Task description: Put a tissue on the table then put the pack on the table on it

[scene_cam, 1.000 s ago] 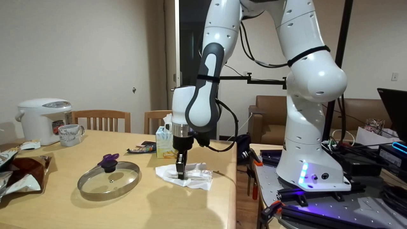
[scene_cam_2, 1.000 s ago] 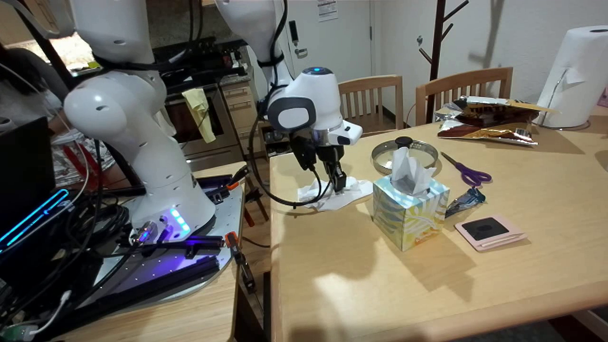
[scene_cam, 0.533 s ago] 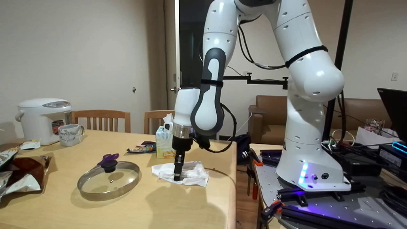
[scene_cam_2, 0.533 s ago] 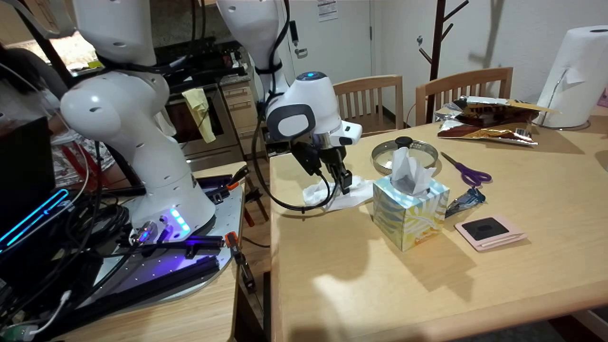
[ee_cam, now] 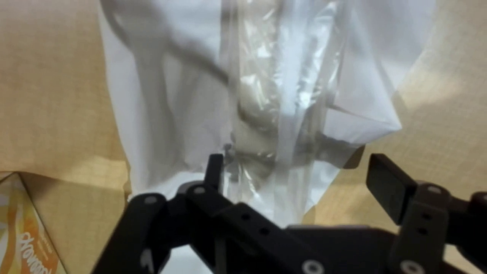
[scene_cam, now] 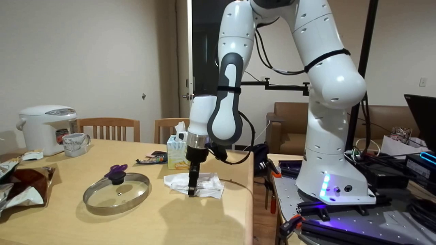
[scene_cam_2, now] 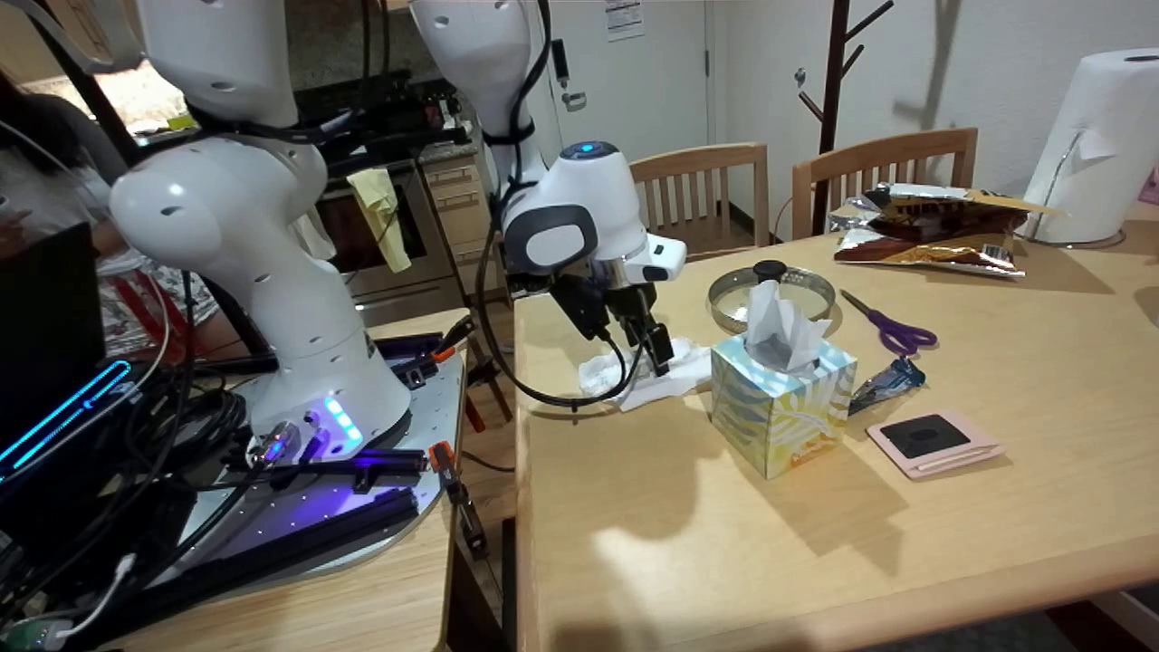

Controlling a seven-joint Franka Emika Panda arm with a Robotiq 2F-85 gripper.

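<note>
In the wrist view the pack (ee_cam: 262, 99), in a shiny see-through wrapper, lies on the crumpled white tissue (ee_cam: 198, 125). The tissue (scene_cam: 174, 180) is spread on the tan table (scene_cam: 136, 226) near the side facing the robot's base. My gripper (ee_cam: 298, 167) is low over them with its jaws wide apart, and the near end of the pack lies between them unheld. The left finger (ee_cam: 215, 171) is close to the pack's edge; whether it touches cannot be told. Bare table shows beside the right finger (ee_cam: 388, 186). Exterior views show the gripper (scene_cam: 192, 190) pointing down.
A yellow-green tissue box (scene_cam_2: 783, 407) stands close beside the tissue. A round glass lid (scene_cam: 117, 194), purple scissors (scene_cam_2: 892, 330), a dark wrapper (scene_cam_2: 887, 385) and a pink card holder (scene_cam_2: 937, 444) lie farther along the table. Snack bags (scene_cam_2: 933, 240) lie at the far end.
The jaws have come apart from the pack. Gripper, tissue and pack shifted slightly away from the robot's base at first; over the last half second the tissue stays nearly in place.
</note>
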